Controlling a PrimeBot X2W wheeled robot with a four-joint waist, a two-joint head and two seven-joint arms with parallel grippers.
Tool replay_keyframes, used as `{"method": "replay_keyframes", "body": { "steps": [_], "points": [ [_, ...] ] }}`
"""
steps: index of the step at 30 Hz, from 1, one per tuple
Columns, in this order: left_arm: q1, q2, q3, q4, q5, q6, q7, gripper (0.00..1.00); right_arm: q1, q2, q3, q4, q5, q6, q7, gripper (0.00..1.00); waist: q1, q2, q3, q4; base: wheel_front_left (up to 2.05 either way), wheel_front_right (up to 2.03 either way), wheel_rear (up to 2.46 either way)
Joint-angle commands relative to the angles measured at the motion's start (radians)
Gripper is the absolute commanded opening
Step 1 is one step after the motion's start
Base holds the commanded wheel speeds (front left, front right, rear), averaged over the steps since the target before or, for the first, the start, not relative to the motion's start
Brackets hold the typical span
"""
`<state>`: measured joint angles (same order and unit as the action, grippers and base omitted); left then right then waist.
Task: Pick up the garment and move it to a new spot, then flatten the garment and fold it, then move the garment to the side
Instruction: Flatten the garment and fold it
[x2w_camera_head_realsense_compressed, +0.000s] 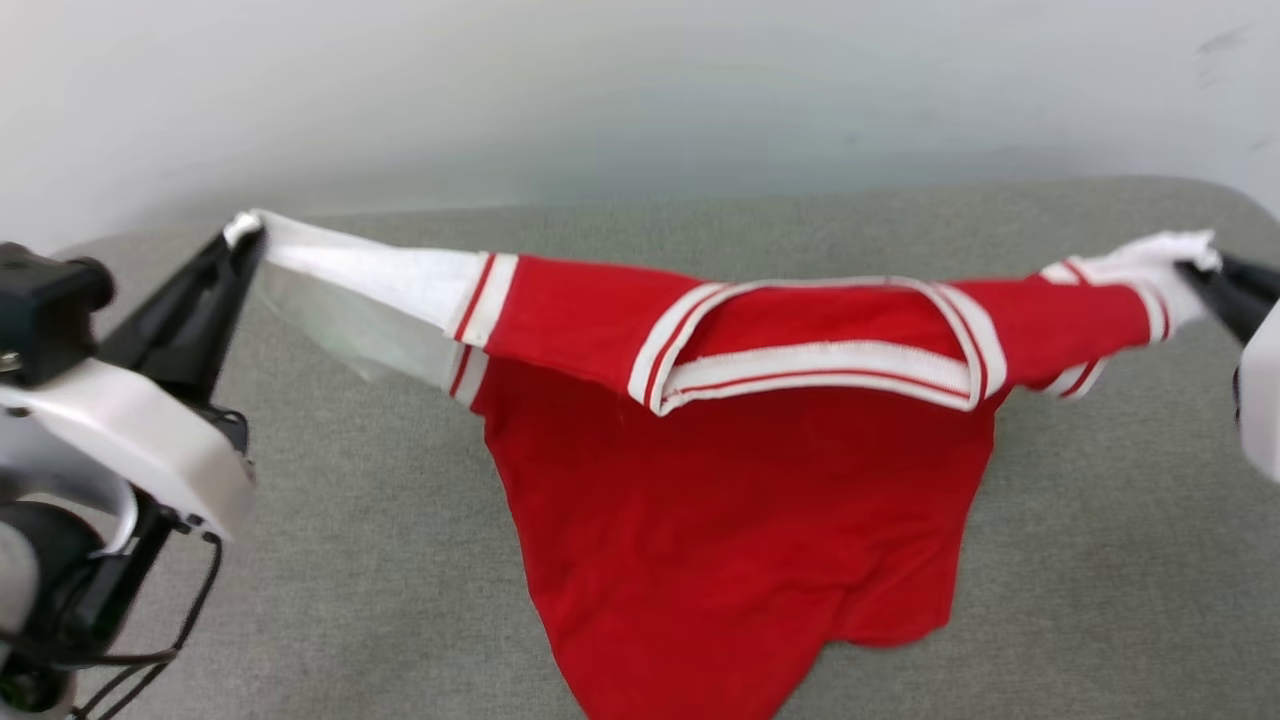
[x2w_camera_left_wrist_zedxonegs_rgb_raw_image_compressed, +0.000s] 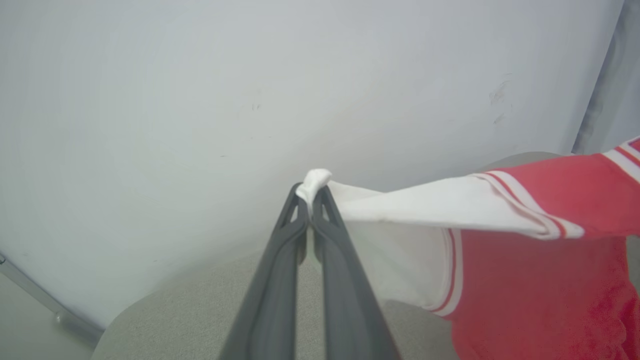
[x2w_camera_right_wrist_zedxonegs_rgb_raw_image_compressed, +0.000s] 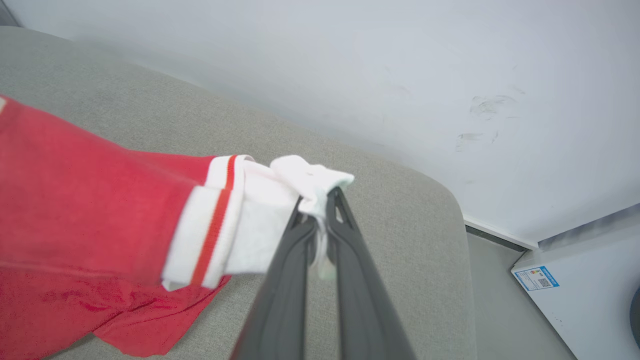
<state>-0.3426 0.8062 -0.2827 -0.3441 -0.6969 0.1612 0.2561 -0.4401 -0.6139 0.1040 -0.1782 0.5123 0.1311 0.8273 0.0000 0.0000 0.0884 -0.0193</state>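
Both jaws clamped: left gripper (x2w_camera_head_realsense_compressed: 245, 235) on one white sleeve tip, right gripper (x2w_camera_head_realsense_compressed: 1196, 268) on the other; jersey (x2w_camera_head_realsense_compressed: 740, 500) stretched between, hem sagging onto grey surface (x2w_camera_head_realsense_compressed: 1100, 520).

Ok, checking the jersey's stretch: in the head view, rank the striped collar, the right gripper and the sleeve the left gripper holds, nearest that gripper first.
1. Held sleeve: pinched in the left gripper, far left.
2. Striped collar: mid-picture.
3. Right gripper: far right, shut on the other sleeve.

You're in a bare, lab-like room: scuffed white wall (x2w_camera_head_realsense_compressed: 640, 90), grey fabric-covered surface (x2w_camera_head_realsense_compressed: 1100, 520), labelled white cabinet (x2w_camera_right_wrist_zedxonegs_rgb_raw_image_compressed: 585, 310) at the lower right.
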Motion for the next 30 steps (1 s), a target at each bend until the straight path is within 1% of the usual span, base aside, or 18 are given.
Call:
{"method": "replay_keyframes", "body": {
  "steps": [1,8,13,17,23,26,30],
  "points": [
    [0.016,0.012,0.018,-0.021,0.008,0.011,-0.009,0.0,-0.032,-0.003,-0.013,-0.019,0.007,-0.001,-0.004,0.0,0.0,0.0,-0.021,-0.008,0.0,0.0,0.0],
    [-0.002,0.058,0.104,-0.099,0.02,0.043,-0.042,0.0,-0.13,0.015,-0.049,-0.08,0.022,-0.001,-0.036,0.0,0.0,0.0,-0.043,-0.009,0.0,0.0,0.0],
    [-0.026,0.067,0.157,-0.136,0.027,0.062,-0.076,0.0,-0.185,0.026,-0.054,-0.109,0.026,-0.001,-0.046,0.0,0.0,0.0,-0.039,-0.01,0.0,0.0,0.0],
    [-0.069,0.071,0.182,-0.15,0.042,0.066,-0.101,0.0,-0.24,0.035,-0.058,-0.123,0.018,-0.001,-0.054,0.0,0.0,0.0,-0.01,-0.007,0.0,0.0,0.0],
    [-0.198,0.07,0.175,-0.129,0.051,0.043,-0.109,0.0,-0.368,0.038,-0.036,-0.11,-0.006,-0.001,-0.085,0.0,0.0,0.0,0.074,-0.007,0.0,0.0,0.0],
    [-0.295,0.08,0.175,-0.079,0.041,0.008,-0.113,0.0,-0.458,0.058,-0.029,-0.069,-0.018,-0.001,-0.138,0.0,0.0,0.0,0.127,-0.009,0.0,0.0,0.0],
    [-0.476,0.065,0.144,0.02,0.054,-0.044,-0.129,0.0,-0.597,0.068,0.006,0.005,-0.044,-0.001,-0.205,0.0,0.0,0.0,0.219,-0.008,0.0,0.0,0.0]
  ]
}}
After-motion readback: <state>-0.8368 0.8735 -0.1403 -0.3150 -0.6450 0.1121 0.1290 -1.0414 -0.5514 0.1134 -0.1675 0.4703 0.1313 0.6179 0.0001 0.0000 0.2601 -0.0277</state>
